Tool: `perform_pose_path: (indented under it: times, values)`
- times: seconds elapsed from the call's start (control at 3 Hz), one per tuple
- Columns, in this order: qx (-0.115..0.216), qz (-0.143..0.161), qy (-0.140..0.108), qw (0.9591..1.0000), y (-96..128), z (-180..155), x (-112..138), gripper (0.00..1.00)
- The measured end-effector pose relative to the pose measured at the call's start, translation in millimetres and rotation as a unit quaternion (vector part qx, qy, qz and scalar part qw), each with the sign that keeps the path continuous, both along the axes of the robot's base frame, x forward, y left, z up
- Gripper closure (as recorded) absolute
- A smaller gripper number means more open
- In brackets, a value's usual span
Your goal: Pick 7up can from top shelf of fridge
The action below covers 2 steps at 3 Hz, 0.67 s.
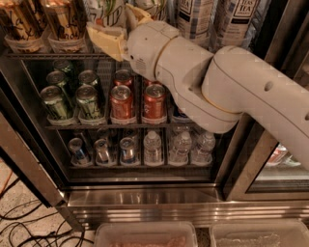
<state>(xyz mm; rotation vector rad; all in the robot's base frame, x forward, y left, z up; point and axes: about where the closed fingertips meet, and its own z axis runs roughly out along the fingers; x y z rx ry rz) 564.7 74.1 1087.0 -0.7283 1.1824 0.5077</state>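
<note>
The fridge stands open in front of me. On its top shelf, a white 7up can with green lettering stands at the top edge of the view, and a second like it is mostly hidden behind my arm. My gripper is at the top shelf right in front of these cans. Its cream fingers are closed on the left can, one low in front of its base and one raised between the two cans. My bulky white arm reaches in from the right.
Gold-brown cans stand left of the 7up cans, tall white tea cans to the right. The rack below holds green cans and red cans. Small bottles are lower. Plastic bins and cables are on the floor.
</note>
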Motion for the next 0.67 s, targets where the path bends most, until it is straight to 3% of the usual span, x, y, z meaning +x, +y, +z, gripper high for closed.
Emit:
perform_pose_path:
  times: [0.67]
  values:
    - [-0.044, 0.047, 0.004, 0.9979, -7.6, -17.8, -36.4, 1.00]
